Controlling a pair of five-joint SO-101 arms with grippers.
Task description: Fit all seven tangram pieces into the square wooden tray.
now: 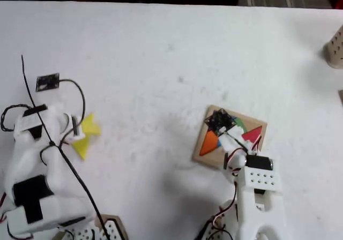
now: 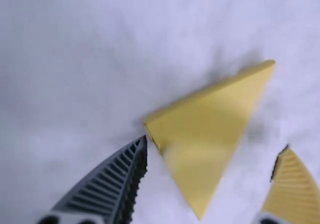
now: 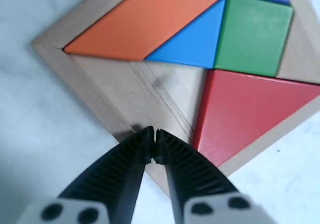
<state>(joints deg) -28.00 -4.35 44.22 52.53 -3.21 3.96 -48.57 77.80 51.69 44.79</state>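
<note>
Yellow triangular tangram piece (image 2: pixel 210 129) lies on the white table (image 2: pixel 75 59). We see our left gripper (image 2: pixel 214 146) tilted low over it, jaws apart on either side. Our right gripper (image 3: pixel 154 145) hangs above the square wooden tray (image 3: pixel 125 89) rim, jaws together, holding nothing.

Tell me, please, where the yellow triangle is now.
The yellow triangle lies on the table at the left of the high view, far from the wooden tray, between the open fingers of the left hand.
</note>
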